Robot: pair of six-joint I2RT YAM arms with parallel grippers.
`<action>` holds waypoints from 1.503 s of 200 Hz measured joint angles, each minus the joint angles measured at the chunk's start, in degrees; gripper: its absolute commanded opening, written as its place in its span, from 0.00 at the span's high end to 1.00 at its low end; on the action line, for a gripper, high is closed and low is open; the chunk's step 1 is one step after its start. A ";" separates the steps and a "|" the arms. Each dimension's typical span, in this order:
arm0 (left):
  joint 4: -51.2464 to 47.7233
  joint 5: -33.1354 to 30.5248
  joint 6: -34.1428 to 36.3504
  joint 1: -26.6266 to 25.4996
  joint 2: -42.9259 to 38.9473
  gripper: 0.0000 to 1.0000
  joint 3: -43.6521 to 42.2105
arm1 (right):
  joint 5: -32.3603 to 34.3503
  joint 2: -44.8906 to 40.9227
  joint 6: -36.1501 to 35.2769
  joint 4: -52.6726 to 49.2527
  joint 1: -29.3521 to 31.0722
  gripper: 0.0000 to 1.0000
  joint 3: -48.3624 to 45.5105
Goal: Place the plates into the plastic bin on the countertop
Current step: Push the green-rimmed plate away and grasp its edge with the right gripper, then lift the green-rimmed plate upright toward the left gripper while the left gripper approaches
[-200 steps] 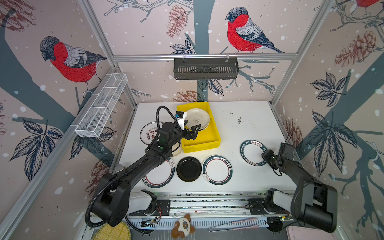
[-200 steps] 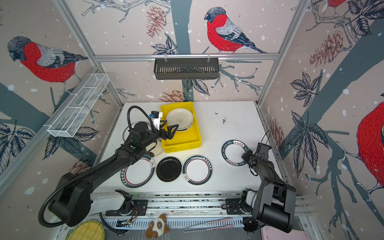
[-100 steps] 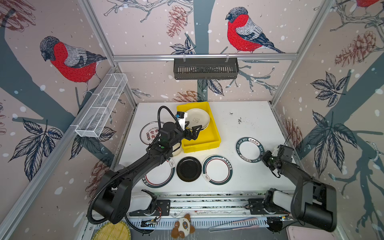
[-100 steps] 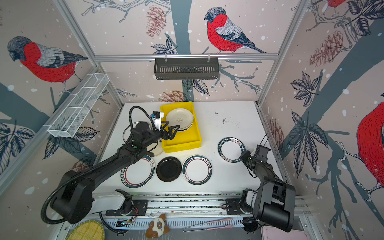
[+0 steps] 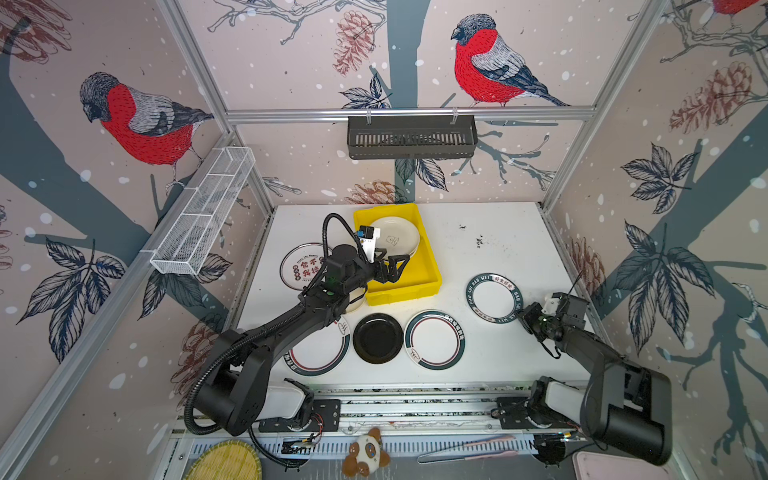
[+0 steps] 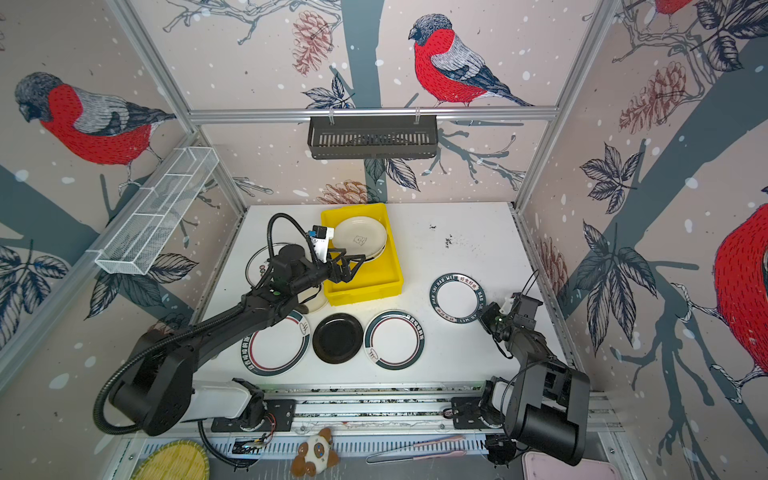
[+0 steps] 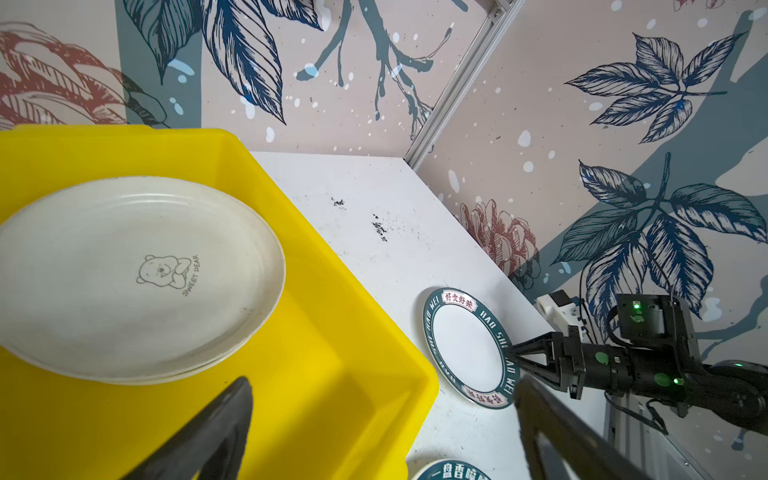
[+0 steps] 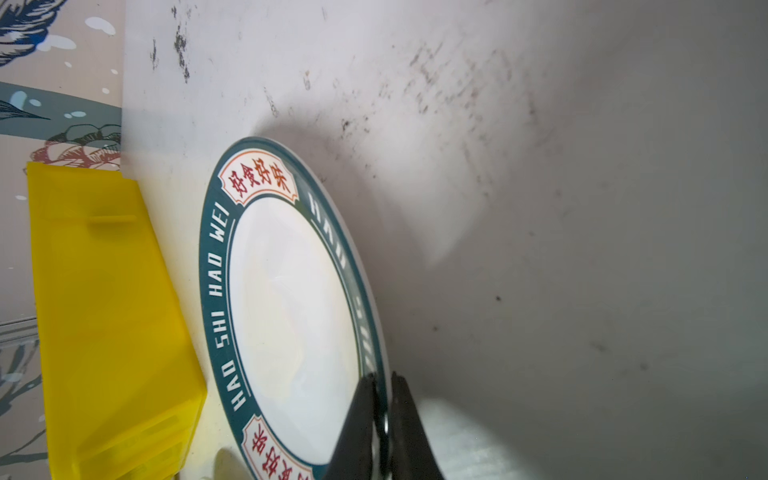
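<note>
Pinching rim of round glossy teal-banded plate (image 8: 291, 324): right fingers (image 8: 359, 424).

Cream bear plate (image 7: 124, 282) (atop another) in yellow bin (image 7: 332, 316), right tool (image 7: 508, 358) pinching teal-rimmed plate (image 7: 461, 349) at its edge

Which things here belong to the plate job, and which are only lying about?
Job: yellow bin, bear plate inside, lettered plate pinched by right hand, black plate, banded plates flanking it, red-script plate.
Lying about: black slotted basket, white wire basket, bamboo disc, plush toy.
</note>
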 measured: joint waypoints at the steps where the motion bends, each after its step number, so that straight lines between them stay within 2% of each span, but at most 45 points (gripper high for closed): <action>1: 0.00 0.02 -0.09 -0.02 0.00 0.03 0.00 | -0.11 0.00 0.04 0.02 -0.04 0.97 -0.02; 51: 0.02 -0.17 -2.51 -1.49 0.13 0.03 0.17 | -2.89 -0.83 0.22 0.61 -0.31 0.99 -0.31; 104: -0.13 -0.31 -2.71 -3.13 1.99 0.03 2.60 | -3.74 -5.53 0.24 -1.46 -0.81 1.00 -0.42; 147: 0.02 -0.11 -3.82 -3.52 3.23 0.03 3.65 | -6.01 -9.79 3.52 -1.70 -0.87 1.00 -0.35; 184: 3.28 4.35 -7.69 -3.54 6.51 0.03 4.02 | -8.90 -11.10 6.49 1.40 -0.90 1.00 -0.26; 239: 5.92 7.74 -11.21 -5.46 12.66 0.13 8.07 | -10.12 -14.16 12.55 9.75 1.68 1.00 0.28; 266: 5.20 7.54 -11.13 -7.41 14.91 0.19 11.02 | -9.51 -15.30 14.21 12.07 6.01 1.00 2.97; 300: 5.68 7.23 -11.72 -8.50 17.79 0.32 12.59 | -7.67 -15.61 15.54 14.69 12.46 1.00 5.27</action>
